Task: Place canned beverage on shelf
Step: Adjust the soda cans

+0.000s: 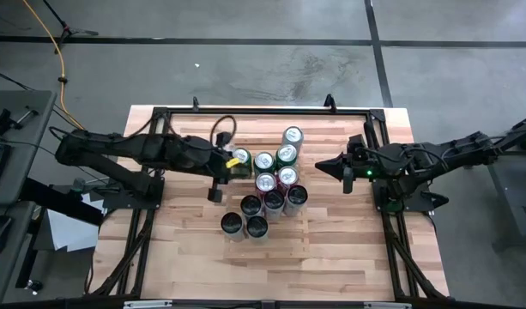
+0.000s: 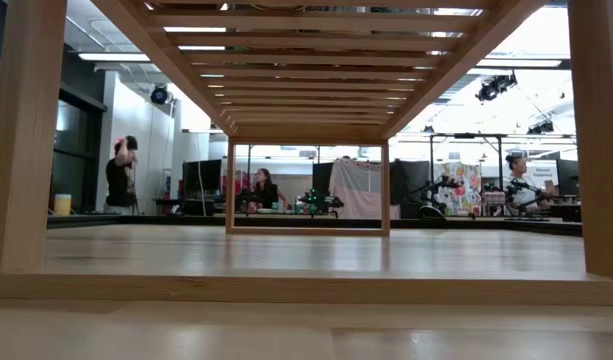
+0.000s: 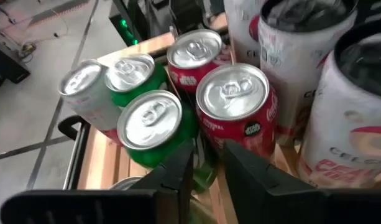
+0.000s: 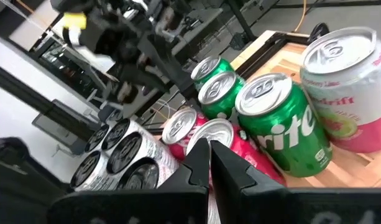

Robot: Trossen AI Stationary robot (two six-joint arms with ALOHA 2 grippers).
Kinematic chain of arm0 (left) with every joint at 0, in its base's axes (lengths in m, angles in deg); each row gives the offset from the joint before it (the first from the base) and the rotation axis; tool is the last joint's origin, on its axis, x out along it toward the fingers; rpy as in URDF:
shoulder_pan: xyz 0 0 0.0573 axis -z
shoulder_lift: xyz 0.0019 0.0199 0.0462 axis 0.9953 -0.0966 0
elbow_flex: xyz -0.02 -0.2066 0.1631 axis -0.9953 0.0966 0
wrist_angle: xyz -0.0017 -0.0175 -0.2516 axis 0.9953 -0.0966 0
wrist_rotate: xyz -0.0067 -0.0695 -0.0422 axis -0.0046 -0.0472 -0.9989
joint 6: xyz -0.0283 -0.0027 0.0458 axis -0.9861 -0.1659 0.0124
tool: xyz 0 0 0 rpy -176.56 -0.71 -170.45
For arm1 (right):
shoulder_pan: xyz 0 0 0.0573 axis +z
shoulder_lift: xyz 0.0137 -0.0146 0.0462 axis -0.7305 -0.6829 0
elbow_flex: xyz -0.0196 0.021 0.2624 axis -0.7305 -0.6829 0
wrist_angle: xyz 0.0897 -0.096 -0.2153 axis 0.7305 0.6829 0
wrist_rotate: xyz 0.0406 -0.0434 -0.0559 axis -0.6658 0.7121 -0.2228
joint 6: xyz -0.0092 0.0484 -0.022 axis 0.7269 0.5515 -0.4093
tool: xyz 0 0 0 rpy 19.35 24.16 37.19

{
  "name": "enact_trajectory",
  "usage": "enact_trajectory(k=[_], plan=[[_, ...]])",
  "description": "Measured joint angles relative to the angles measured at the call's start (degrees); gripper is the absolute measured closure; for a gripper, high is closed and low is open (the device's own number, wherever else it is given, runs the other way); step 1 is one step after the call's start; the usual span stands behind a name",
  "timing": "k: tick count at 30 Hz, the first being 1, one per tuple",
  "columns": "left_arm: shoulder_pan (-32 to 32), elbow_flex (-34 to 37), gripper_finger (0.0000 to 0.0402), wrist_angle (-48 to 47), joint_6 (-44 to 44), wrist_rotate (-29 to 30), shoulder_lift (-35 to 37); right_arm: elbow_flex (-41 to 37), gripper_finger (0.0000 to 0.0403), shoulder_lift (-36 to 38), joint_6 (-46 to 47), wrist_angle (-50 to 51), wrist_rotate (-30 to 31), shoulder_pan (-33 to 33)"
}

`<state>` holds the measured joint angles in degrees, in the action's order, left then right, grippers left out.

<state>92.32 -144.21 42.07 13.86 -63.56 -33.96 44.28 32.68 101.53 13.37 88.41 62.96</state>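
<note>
While I watch from above, the cluster of cans [image 1: 269,189] stands upright in the middle of the slatted shelf [image 1: 331,249], lids facing straight up, each long axis vertical. Green cans [image 1: 263,161] and a pale pink one [image 1: 293,136] sit at the far side, red ones [image 1: 265,182] in the middle, and taller dark-topped white cans [image 1: 253,206] at the near side; they stand touching or just beside one another.

My left claw [image 1: 235,163] reaches in from the left, right against the far-left edge of the cluster, where a green can [image 3: 154,127] stands. In its wrist view the fingers [image 3: 178,171] stand a narrow gap apart, with that green can and a red can [image 3: 237,106] just ahead of the tips; I cannot tell whether they pinch anything. The white cans crowd the red one closely on its other side.

My right claw [image 1: 329,163] hangs just right of the cluster, apart from it, its fingers [image 4: 193,165] pressed together on nothing. A green can [image 4: 283,127] and the pink can [image 4: 348,87] are the nearest to it.

From surface height I see only the shelf's wooden frame [image 2: 306,290] and people in the room beyond.
</note>
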Motion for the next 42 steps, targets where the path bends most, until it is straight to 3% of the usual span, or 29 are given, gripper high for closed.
enact_trajectory(k=[8,12,16,19,21,25,29,35,42], plan=[[0.07,0.0,0.0397,0.13,-6.06,0.06,5.63,0.0,0.0403,0.0,0.07,0.0,-1.85,0.0],[0.75,0.0,0.04,-2.76,-11.6,5.16,8.46,0.0,0.0403,0.0,0.09,0.0,-1.85,0.0],[1.89,0.0,0.0401,-11.49,-18.64,10.84,10.53,0.0,0.0403,0.0,0.0,0.02,-1.84,0.0],[2.89,0.0,0.0401,-18.72,-26.11,11.42,11.23,0.0,0.0403,0.0,-0.05,0.04,-1.85,0.0],[3.92,0.0,0.0401,-21.21,-29.42,8.84,11.42,0.0,0.0403,0.0,-0.28,0.2,-1.83,0.0],[6.69,-0.01,0.0401,-19.26,-32.78,2.52,10.99,0.0,0.0403,0.0,-0.5,1.56,-1.81,-0.13],[8.15,0.0,0.0401,-17.95,-37.01,2.82,8.11,0.0,0.0403,0.0,-0.47,2.7,-1.76,-0.33],[7.6,0.0,0.0401,-8.63,-41.87,3.34,1.69,0.02,0.0403,0.0,-0.27,3.22,-0.76,-0.33],[5.17,0.0,0.0401,-4.66,-45.63,2.87,-2.39,0.07,0.0403,0.02,1.93,12.52,-0.8,-0.31]])
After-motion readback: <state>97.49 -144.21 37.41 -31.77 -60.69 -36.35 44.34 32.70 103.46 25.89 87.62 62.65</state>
